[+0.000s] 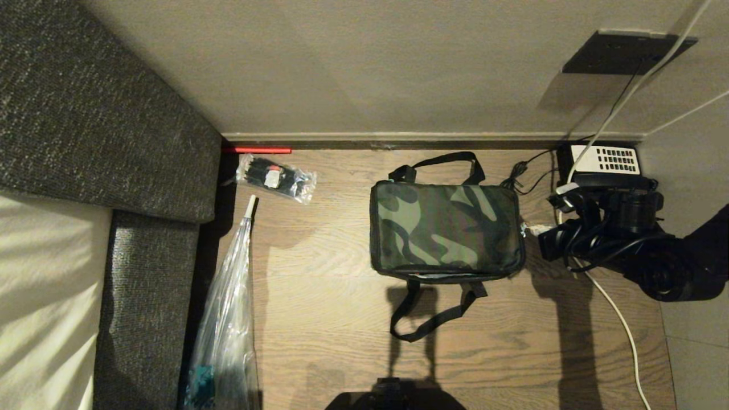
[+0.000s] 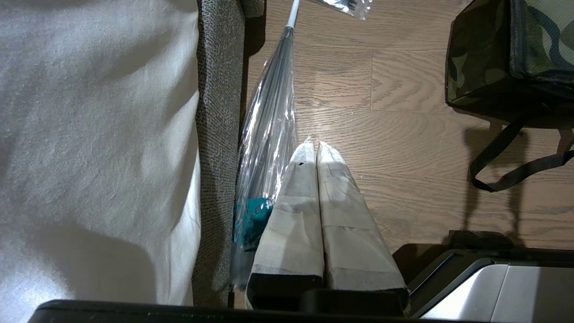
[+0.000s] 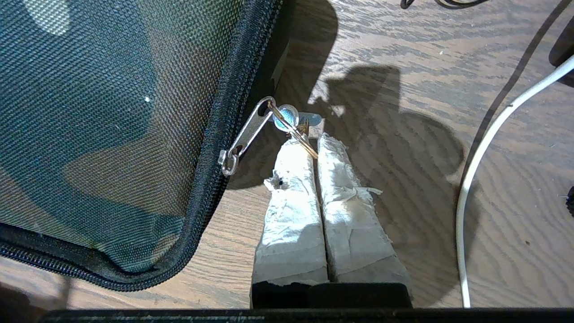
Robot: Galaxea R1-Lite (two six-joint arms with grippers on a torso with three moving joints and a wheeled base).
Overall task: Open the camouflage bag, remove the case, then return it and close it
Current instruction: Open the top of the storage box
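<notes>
Two taped fingers of the right gripper (image 3: 314, 143) are pinched together on the ring of the zipper pull (image 3: 245, 134) at the right side of the camouflage bag (image 1: 447, 228), which lies closed on the wooden floor (image 1: 342, 319). Left gripper (image 2: 312, 150) hangs closed and empty near a clear plastic umbrella (image 2: 267, 130).

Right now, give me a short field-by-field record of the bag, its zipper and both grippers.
camouflage bag: on the wooden floor, lid down
zipper pull: at the bag's right edge, with a key ring attached
right gripper: shut on the key ring, beside the bag
left gripper: shut, empty, above the floor near a clear plastic umbrella
case: not visible
</notes>
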